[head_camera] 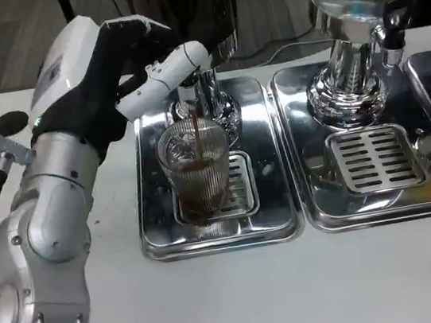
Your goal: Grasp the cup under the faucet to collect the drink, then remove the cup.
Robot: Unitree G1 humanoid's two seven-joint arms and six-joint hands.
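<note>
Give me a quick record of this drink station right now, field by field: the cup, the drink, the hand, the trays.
cup: clear ribbed cup standing upright on the left tray's grate
drink: dark stream falling from the faucet into the cup, partly filled
left hand: left hand raised at the faucet, above the cup, fingers on the tap, not holding the cup
left tray: shiny metal tray under the cup
right tray: second tray with a clear dispenser, no cup on its grate

Second dispenser (347, 38) on neighbouring steel tray (311, 156) (with slotted grate (374, 158))
</note>
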